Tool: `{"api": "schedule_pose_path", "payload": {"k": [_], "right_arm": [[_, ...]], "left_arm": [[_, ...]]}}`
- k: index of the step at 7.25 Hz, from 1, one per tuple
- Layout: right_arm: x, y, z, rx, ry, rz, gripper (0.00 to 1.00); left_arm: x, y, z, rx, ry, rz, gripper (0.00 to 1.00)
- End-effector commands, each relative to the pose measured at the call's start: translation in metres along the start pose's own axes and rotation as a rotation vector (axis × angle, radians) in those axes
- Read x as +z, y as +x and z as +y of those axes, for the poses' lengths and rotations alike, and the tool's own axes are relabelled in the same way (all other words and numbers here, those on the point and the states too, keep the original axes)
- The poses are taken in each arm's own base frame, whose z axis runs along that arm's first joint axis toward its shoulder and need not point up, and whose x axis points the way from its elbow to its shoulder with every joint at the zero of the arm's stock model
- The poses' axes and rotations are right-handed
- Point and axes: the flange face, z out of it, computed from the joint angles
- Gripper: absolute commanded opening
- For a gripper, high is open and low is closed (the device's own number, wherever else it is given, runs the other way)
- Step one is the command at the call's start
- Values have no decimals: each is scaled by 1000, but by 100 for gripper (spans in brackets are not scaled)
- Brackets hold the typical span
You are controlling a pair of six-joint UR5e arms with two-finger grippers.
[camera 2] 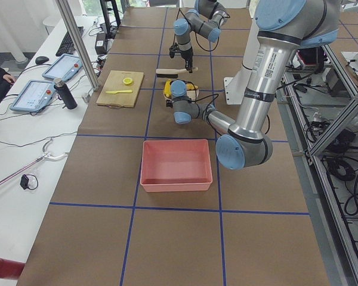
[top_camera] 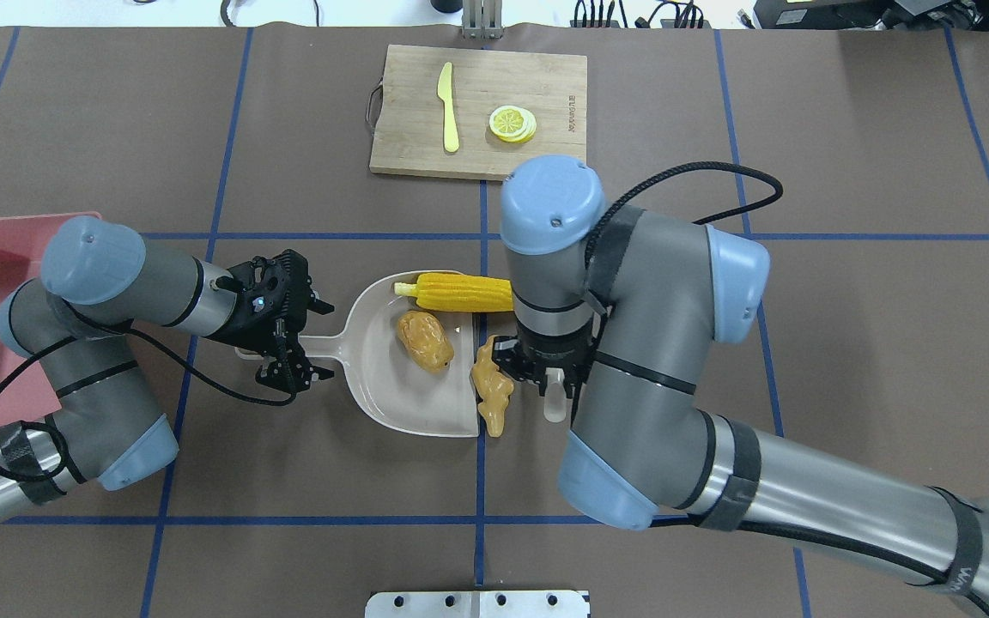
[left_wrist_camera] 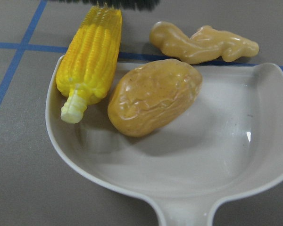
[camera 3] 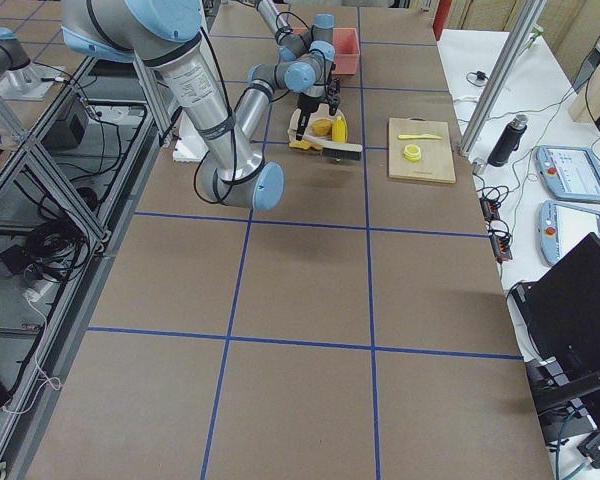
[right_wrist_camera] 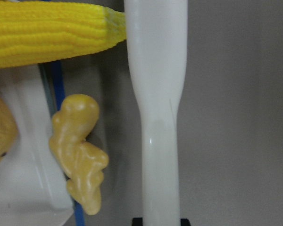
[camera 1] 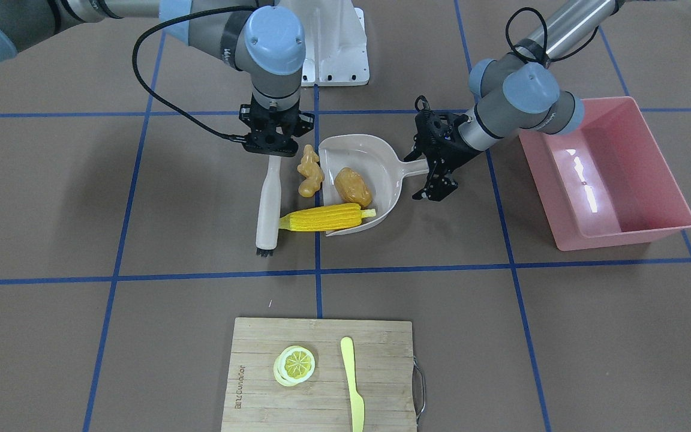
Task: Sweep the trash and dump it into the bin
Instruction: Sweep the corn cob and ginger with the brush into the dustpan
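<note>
Your right claw (camera 1: 272, 151) is clamped on the white brush (camera 1: 269, 204) handle; your left claw (camera 1: 431, 171) is open by the dustpan (camera 1: 384, 174) handle. You've got the potato (camera 1: 352, 186) inside the pan, the corn (camera 1: 321, 217) lying across its lip, the ginger (camera 1: 310, 171) just outside, touching the edge. You'll see the pink bin (camera 1: 651, 174) well apart, beyond the left arm

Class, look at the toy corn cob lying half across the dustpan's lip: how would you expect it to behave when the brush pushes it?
The corn cob is round and long, so it would probably roll sideways. It lies across the dustpan lip, so it might pivot there. Its glossy moulded surface suggests stiff, light plastic that could slip off the brush.
</note>
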Motion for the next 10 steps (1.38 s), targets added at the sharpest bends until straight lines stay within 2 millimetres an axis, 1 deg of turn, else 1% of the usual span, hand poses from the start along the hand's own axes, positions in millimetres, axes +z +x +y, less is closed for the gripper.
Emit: {"api": "schedule_pose_path", "payload": {"k": [1,2,3,4,5,6,7,8,9,10], "right_arm": [[37,11,37,-43,-22,28,0],[42,1,35,-56,-6,6,0],[41,-10,44,-62,-11,-12,0],[34,-25,49,-53,-13,-27,0],[31,-55,55,-33,-19,-31,0],[31,-78,60,-25,-26,-30,0],[26,-82,62,-27,-25,-37,0],[15,-95,66,-18,-23,-54,0],[12,-106,69,-23,-25,-58,0],[14,-110,73,-27,-30,-54,0]], "left_arm": [[0,0,0,-1,-1,0,93],[0,0,0,-1,-1,0,93],[0,0,0,-1,-1,-1,93],[1,0,1,-1,-2,0,93],[1,0,1,-2,-3,-6,93],[1,0,1,-1,-3,-6,93],[1,0,1,-1,-3,-6,93],[2,1,-1,1,-2,-3,93],[2,1,-1,-1,-2,-3,93],[2,1,-1,-2,-3,-3,93]]}}
